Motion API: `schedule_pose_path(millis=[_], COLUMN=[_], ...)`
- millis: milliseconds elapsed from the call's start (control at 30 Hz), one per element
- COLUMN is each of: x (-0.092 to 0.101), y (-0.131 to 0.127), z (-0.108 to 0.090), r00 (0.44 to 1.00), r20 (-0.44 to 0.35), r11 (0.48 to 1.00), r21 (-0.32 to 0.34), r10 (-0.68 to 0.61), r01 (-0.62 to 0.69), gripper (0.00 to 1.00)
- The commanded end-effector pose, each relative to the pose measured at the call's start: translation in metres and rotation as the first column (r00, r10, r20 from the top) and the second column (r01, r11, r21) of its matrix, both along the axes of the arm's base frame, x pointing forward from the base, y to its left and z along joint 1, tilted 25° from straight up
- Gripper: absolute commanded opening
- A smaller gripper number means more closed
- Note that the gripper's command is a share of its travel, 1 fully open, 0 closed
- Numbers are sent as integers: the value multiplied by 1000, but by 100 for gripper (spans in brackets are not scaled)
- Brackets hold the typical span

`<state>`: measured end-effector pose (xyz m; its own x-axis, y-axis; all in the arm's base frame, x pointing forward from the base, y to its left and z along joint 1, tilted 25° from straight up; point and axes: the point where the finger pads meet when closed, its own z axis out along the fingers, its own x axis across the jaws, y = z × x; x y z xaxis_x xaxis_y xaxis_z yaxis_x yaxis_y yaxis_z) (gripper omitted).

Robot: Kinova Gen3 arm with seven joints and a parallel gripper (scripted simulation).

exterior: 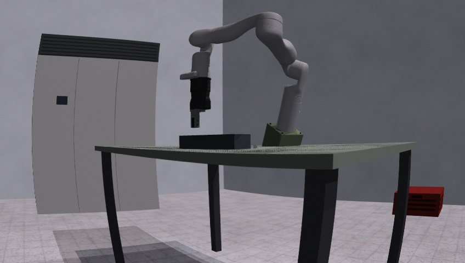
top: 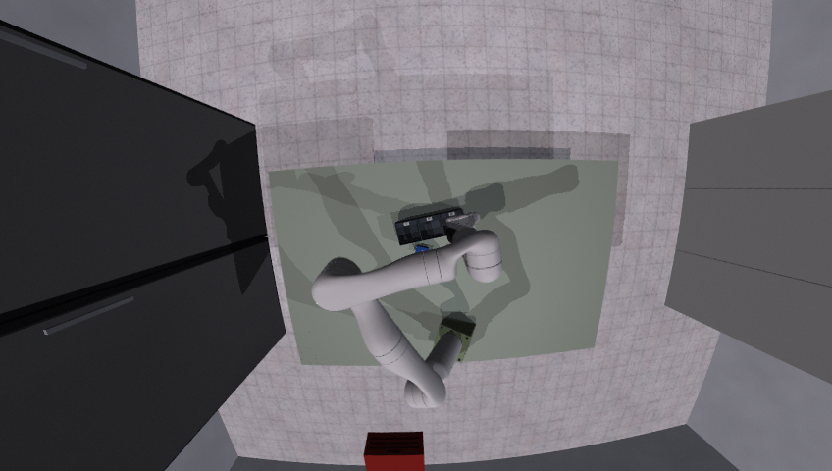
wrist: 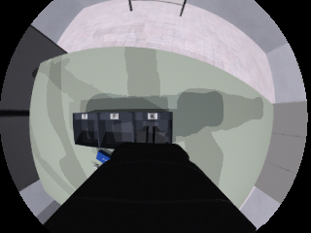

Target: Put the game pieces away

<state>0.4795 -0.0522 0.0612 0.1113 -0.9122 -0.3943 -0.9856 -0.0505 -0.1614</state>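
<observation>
A dark row of bins stands on the green table, with three small white labels too small to read. My gripper hangs straight above the row's right end in the overhead view, a short way above the rim. Its fingers stand a little apart with nothing between them. A small blue thing lies on the table just in front of the bins, partly hidden by my arm. What lies inside the bins cannot be told.
The arm's green base is mounted near the table's front edge. A red box stands on the floor. A tall cabinet stands beyond the table.
</observation>
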Motion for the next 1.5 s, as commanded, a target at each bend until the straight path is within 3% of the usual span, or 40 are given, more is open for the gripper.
schedule_pose_path(millis=[0, 633, 900, 1467], x=[1, -11, -11, -6], y=[-1, 75, 75, 92], z=[3, 36, 36, 0], r00=[1000, 1000, 1000, 1000], r20=[6, 6, 6, 6], r11=[1000, 1000, 1000, 1000], r21=[1, 2, 2, 2], r10=[-2, -2, -2, -2], r01=[2, 2, 2, 2], gripper=[31, 31, 31, 31])
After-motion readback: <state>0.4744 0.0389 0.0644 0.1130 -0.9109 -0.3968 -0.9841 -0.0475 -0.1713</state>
